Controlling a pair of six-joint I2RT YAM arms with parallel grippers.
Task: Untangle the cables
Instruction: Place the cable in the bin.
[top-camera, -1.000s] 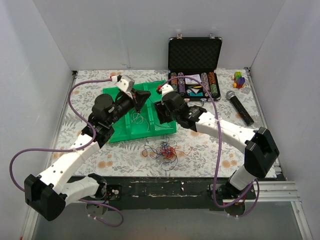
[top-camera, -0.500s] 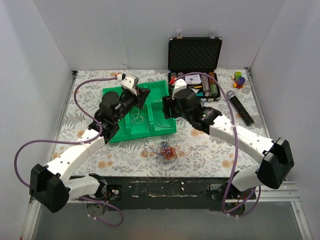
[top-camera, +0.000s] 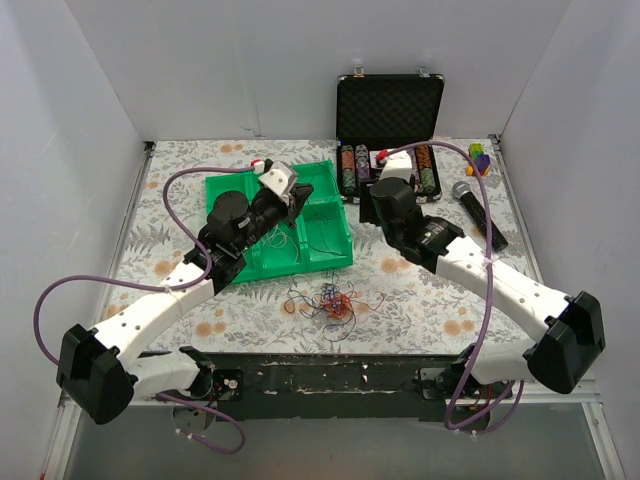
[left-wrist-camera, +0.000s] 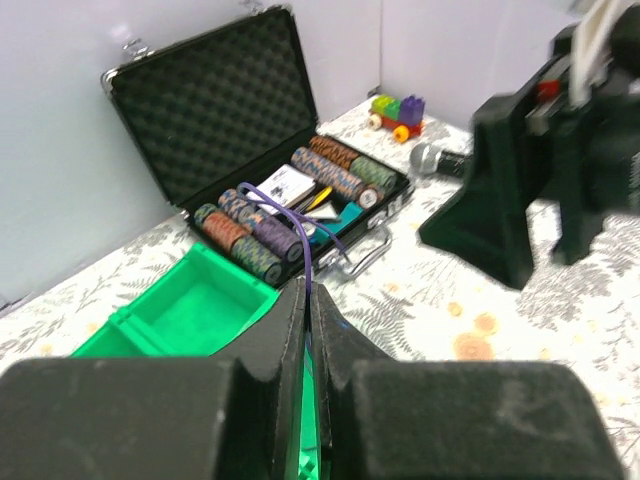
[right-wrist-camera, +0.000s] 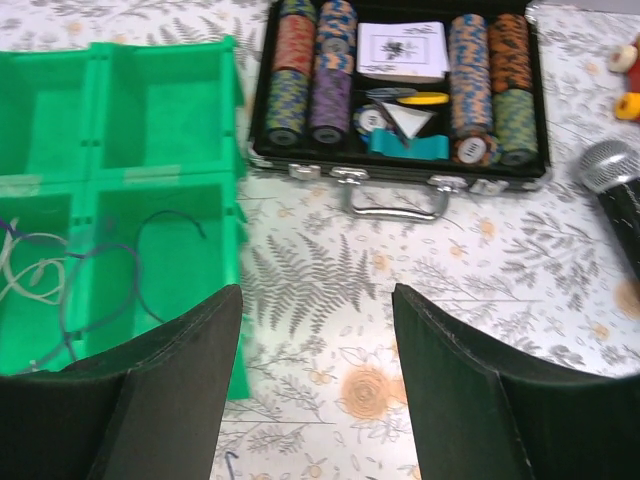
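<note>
While the left gripper (left-wrist-camera: 308, 300) pinches a thin violet cable (left-wrist-camera: 296, 214) looping beyond its fingertips, likely to separate it, the right gripper (right-wrist-camera: 315, 300) spreads wide, empty.

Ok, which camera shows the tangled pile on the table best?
Top external: the tangled pile lies whole and uncovered on the table, just nearer the arm bases than the green tray. The left wrist view faces the chip case and misses it. The right wrist view shows only loose wires in the tray.
</note>
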